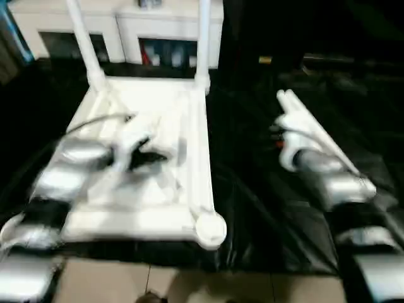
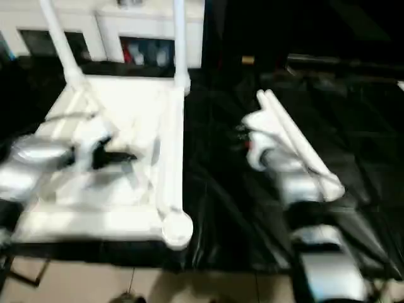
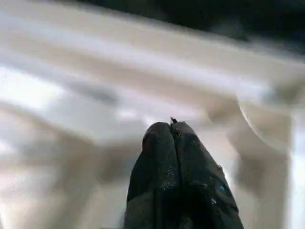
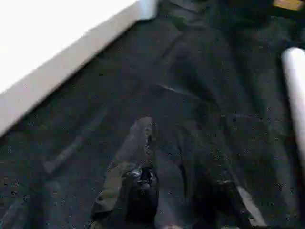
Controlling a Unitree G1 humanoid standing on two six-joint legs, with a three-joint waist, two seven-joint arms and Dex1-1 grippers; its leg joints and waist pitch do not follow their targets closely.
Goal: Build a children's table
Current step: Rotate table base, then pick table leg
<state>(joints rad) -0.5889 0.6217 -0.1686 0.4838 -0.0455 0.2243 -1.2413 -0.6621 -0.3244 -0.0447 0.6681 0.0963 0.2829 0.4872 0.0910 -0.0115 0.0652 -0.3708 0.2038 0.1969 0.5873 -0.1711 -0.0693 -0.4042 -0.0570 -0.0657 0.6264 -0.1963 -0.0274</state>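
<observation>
The white tabletop [image 1: 136, 218] lies underside up on a black sheet. Two white legs [image 1: 85, 44] [image 1: 203, 38] stand in its far corner sockets. Its near right socket [image 1: 210, 228] holds nothing. My left gripper [image 1: 151, 156] hovers over the ribbed underside, shut and empty; the left wrist view shows its closed tips [image 3: 171, 125] against white plastic. Two loose legs [image 1: 315, 129] lie on the sheet to the right, and my right forearm reaches over them. In the right wrist view my right gripper [image 4: 164, 138] stands slightly open above the black sheet, between the tabletop's edge [image 4: 57, 71] and a loose leg [image 4: 295, 86].
A white glass-doored cabinet [image 1: 126, 25] stands behind the tabletop. The black sheet [image 1: 252, 189] covers the work table between the tabletop and the loose legs. Beige floor tiles [image 1: 189, 284] show at the near edge.
</observation>
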